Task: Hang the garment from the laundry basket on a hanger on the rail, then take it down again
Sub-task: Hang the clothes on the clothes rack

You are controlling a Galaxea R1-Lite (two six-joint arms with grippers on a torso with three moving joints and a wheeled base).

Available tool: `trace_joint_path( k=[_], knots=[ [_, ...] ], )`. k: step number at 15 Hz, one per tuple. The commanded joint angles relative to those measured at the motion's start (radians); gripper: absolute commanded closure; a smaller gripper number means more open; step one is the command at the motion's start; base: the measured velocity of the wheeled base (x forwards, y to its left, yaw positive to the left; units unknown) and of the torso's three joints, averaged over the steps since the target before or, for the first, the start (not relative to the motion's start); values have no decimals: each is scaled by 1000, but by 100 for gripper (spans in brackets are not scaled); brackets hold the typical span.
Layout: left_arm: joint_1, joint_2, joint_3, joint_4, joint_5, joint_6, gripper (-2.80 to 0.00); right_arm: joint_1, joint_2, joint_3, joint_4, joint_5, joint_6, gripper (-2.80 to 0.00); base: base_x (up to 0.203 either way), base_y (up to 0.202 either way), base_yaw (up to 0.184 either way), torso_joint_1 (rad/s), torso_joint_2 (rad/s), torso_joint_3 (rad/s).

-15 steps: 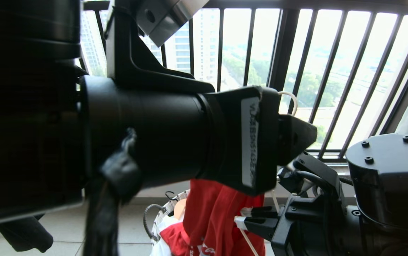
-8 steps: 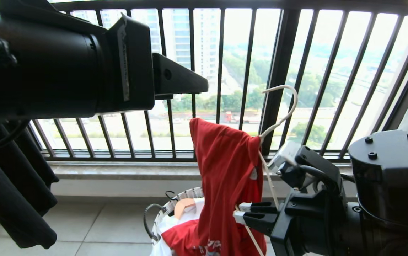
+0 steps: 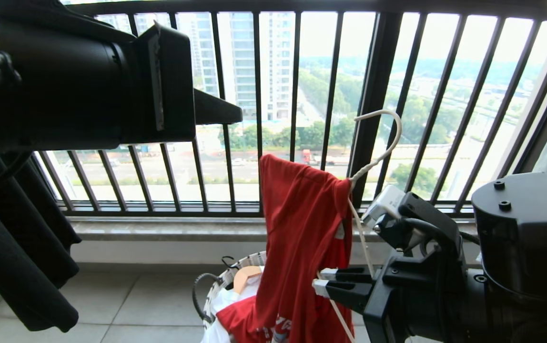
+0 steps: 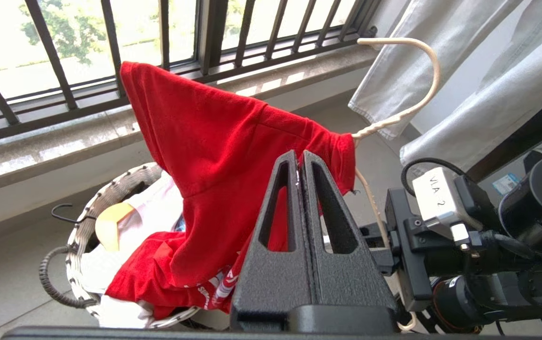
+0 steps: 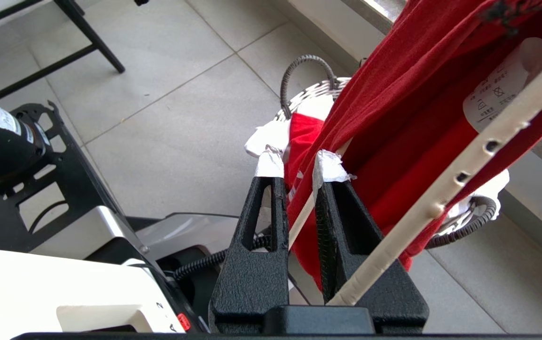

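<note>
The red garment (image 3: 302, 224) is draped over one arm of the thin white hanger (image 3: 388, 138), its lower part trailing into the round laundry basket (image 3: 214, 286) on the floor. My right gripper (image 3: 320, 281) reaches in from the right, shut on the hanger's (image 5: 464, 174) lower wire, with the garment (image 5: 408, 118) beyond its taped fingertips (image 5: 330, 166). The left gripper (image 3: 238, 113) is up at the left, clear of the cloth; in the left wrist view this gripper (image 4: 300, 158) is shut and empty, with the garment (image 4: 205, 137) beyond it. The rail is out of view.
A black barred window railing (image 3: 373, 95) and stone sill (image 3: 159, 228) run behind. A black garment (image 3: 25, 267) hangs at the left and pale grey cloth (image 4: 464, 71) at the right. A wooden hanger (image 3: 247, 276) and white laundry lie in the basket (image 5: 309, 89).
My left arm has swung away from in front of the head camera to the upper left, and its gripper has shut on nothing. The right gripper keeps holding the hanger.
</note>
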Motion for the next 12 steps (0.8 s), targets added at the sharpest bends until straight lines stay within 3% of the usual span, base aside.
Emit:
trace_joint_path(
  k=[1, 3, 7, 9, 10, 12],
  knots=[
    [56, 22, -7, 31, -36, 22, 0, -1, -4, 0, -2, 1, 0, 0, 0, 0, 0, 0, 0, 0],
    [124, 28, -10, 41, -146, 34, 0, -1, -5, 0, -2, 1, 0, 0, 0, 0, 0, 0, 0, 0],
    [220, 43, -3, 44, -291, 70, 0, -1, -15, -11, -2, 0, -1, 0, 0, 0, 0, 0, 0, 0],
    [284, 42, -7, 61, -410, 82, 0, -5, -22, -11, -2, 7, -3, 0, 0, 0, 0, 0, 0, 0],
    [318, 53, -16, 68, -477, 96, 0, -19, -23, -11, -2, 29, -4, 0, 0, 0, 0, 0, 0, 0],
    [363, 117, -52, 77, -523, 116, 0, -57, -14, -26, -2, 80, -20, 0, 0, 0, 0, 0, 0, 0]
  ],
)
